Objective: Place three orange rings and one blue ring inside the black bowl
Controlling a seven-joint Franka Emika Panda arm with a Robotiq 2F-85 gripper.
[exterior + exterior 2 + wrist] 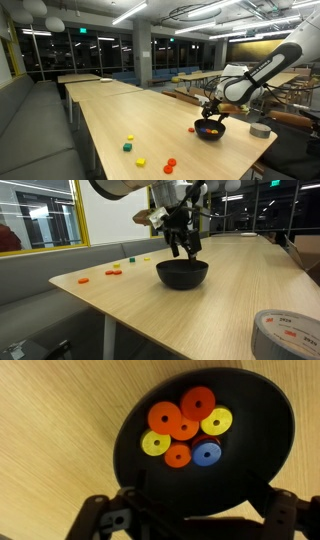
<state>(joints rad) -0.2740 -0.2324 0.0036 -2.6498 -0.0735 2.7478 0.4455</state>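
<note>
While the long pale wooden table (110,120) runs off beside the grey bench seat (35,110), the white-and-black robot arm (265,70) slants down from the side, wrist turned straight down over the round glossy black bowl (182,276). The black two-finger claw (186,250) hangs just above the bowl's rim. In the wrist view its fingers (108,520) stand wide apart, gripping nothing. A grey roll of tape (287,335) lies well apart, near the table's corner. Down in the bowl sit five small flat orange rings (163,417), two yellow rings (215,422) and the single flat blue ring (207,454), all bunched and touching. Out on the table, loose orange rings (169,165) lie just beside a yellow block (141,161), with a green block (127,148) near them, all well clear of the bowl.
</note>
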